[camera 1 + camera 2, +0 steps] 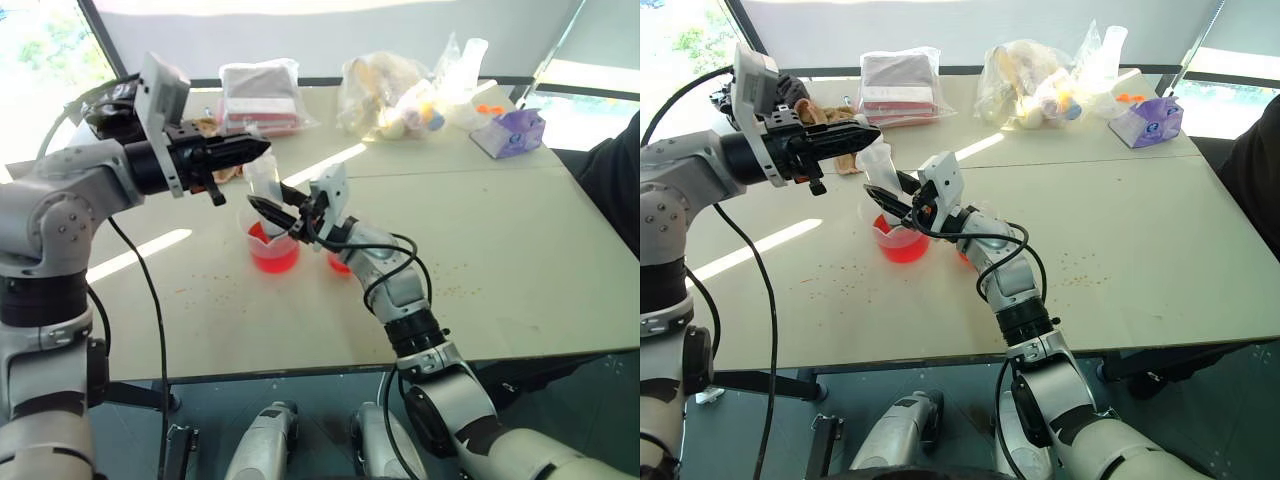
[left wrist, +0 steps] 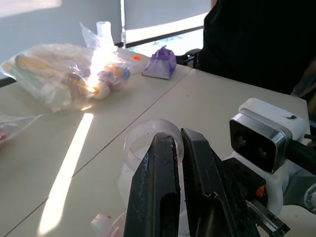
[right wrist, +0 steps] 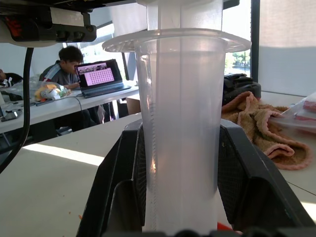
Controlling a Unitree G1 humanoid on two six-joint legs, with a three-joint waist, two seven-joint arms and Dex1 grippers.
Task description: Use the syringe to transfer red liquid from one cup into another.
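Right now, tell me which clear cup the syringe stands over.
The wider spouted beaker holding red liquid; the smaller cup sits beside it, behind the right arm.

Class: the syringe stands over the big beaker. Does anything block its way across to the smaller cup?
Nothing visible on the table does. The syringe, clamped in the right pincer, stands over the beaker; the smaller cup sits right beside it, half hidden behind the right arm.

Beaker [image 1: 274,252], bags [image 1: 395,92] on table [image 1: 520,260]
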